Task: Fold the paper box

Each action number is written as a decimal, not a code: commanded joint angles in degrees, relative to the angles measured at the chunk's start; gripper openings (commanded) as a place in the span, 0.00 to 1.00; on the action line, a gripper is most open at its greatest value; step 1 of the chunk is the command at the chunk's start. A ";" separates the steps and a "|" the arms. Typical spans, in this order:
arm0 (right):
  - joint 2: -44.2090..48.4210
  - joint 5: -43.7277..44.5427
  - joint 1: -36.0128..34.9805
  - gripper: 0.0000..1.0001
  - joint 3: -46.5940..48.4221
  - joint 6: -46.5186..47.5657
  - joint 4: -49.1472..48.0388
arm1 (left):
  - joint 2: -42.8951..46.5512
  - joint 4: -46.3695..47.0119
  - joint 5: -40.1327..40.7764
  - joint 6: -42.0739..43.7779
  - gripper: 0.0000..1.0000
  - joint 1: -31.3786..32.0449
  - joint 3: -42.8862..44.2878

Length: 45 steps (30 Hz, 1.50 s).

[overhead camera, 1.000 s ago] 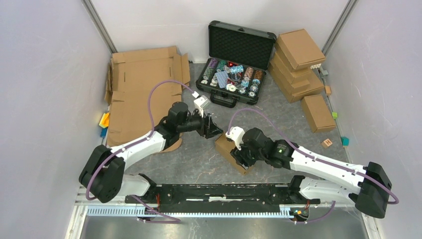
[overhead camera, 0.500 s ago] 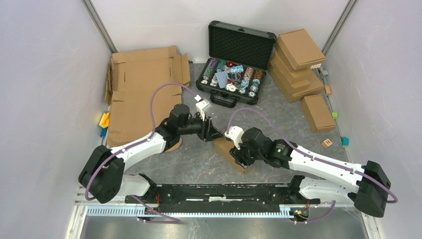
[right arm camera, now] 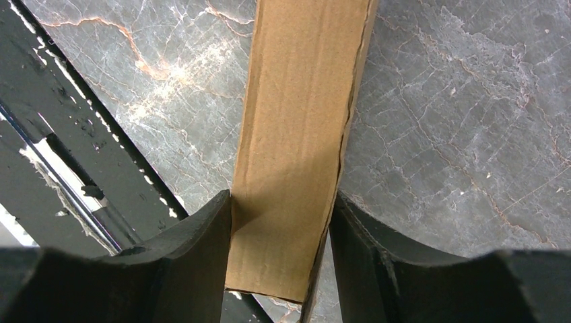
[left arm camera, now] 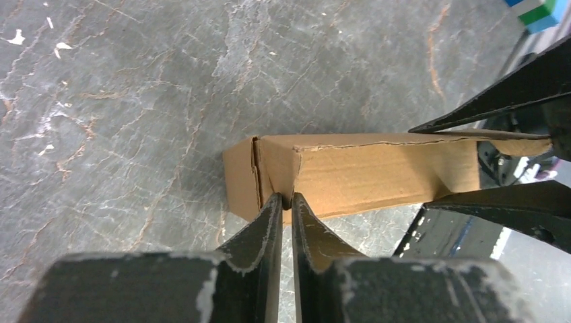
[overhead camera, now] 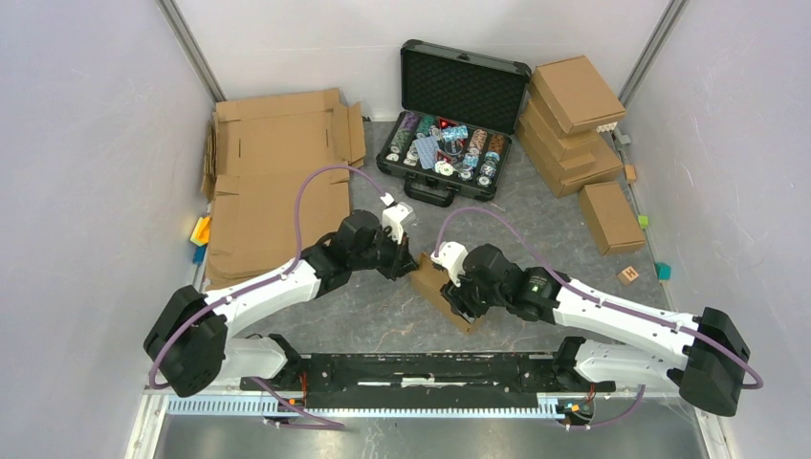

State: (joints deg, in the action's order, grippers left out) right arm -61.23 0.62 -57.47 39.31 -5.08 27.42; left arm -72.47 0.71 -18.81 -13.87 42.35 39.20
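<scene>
Overhead view: the paper box is held above the grey marbled surface near its middle, a little toward the near edge, with its long axis running diagonally between your two arms. Your left gripper meets the box at its far-left end. In the left wrist view its fingers are drawn together to a narrow slit, their tips pressed to the box's end corner, where the edge of a folded flap runs down into the slit, so that they pinch cardboard. Your right gripper straddles the box nearer its other end. In the right wrist view one finger bears on each long side of the box, which passes straight between them, gripped across its width; a seam runs along the box's right edge. At the far edge of the surface an open black case holds rows of chips. A stack of closed brown boxes stands at the far-right corner, and large flat cardboard sheets cover the far-left corner. A teal block and a wooden block lie by the right edge, well apart from the paper box.
</scene>
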 commanded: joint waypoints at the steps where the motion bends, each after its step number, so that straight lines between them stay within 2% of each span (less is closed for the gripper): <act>1: -1.26 0.53 0.29 0.55 1.52 -0.03 -0.45 | 0.01 -5.91 9.20 3.92 0.14 2.33 3.38; 10: -1.60 0.75 0.31 0.56 1.82 0.07 -0.28 | 1.22 -8.62 19.98 5.30 0.06 5.20 3.72; 24: -1.52 0.97 0.32 0.57 1.91 0.11 -0.09 | 1.44 -8.79 24.30 7.46 0.02 8.09 3.61; 31: -0.54 1.45 0.31 0.75 3.45 -0.65 -0.67 | 1.43 -7.19 23.75 4.93 0.02 8.63 1.53; 33: -0.29 1.19 0.30 0.83 4.50 -0.86 -0.85 | 1.38 -6.54 23.73 4.64 0.02 8.71 1.15; 39: -0.37 3.86 0.35 0.97 8.19 0.71 -0.54 | 1.12 -6.25 23.56 4.81 0.02 9.11 1.44; 40: -0.35 4.61 0.32 0.97 9.16 1.02 -0.36 | 1.09 -6.37 23.62 4.90 0.02 9.22 1.50; 43: 0.09 5.15 0.34 0.89 11.56 1.06 -0.50 | 1.32 -6.34 23.74 4.86 0.02 9.41 1.41; 45: 0.70 5.30 0.31 0.79 11.72 0.77 -1.78 | 1.29 -6.17 23.73 4.73 0.02 9.57 1.37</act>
State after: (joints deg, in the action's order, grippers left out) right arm -62.26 4.10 -57.25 47.88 -4.54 27.81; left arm -71.83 -5.72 4.14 -9.34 51.42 40.97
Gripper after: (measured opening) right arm 0.867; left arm 0.040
